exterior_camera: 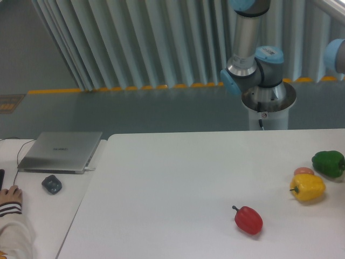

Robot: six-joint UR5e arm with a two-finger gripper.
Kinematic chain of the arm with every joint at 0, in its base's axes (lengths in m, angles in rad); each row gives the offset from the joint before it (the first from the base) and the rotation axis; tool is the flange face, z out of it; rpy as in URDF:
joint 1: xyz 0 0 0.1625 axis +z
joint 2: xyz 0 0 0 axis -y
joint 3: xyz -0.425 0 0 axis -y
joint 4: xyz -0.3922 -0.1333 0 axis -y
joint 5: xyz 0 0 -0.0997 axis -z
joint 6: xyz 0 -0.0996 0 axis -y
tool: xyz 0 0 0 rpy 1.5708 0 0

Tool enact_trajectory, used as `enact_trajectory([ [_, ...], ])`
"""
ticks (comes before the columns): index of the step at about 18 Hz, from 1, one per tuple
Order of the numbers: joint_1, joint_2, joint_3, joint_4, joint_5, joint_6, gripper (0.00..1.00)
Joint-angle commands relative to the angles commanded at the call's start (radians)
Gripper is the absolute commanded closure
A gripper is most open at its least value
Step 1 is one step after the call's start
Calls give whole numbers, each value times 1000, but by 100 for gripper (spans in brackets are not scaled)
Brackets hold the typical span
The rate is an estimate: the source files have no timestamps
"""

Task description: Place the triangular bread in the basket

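One red pepper point(248, 219), one yellow pepper point(308, 186), one green pepper point(328, 163); one laptop point(60, 151); pincer out of frame

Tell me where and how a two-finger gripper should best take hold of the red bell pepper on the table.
Probably from straight above, closing across the rounded body of the red bell pepper. It lies on its side with the thin stem pointing up and left, too slim to hold. The white table is bare around it, so both fingers have room.
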Motion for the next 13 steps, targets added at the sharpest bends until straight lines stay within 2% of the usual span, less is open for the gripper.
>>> enact_trajectory([
  [4,11,-40,2,60,-2,0,96],
  [5,15,-49,2,66,-2,0,90],
  [6,17,-60,2,72,-2,0,79],
  [7,22,-69,2,78,-2,0,61],
  [8,22,-78,0,104,-2,-11,1],
  [10,20,-91,2,129,0,-15,0],
  [13,20,-92,8,127,-2,-15,0],
])
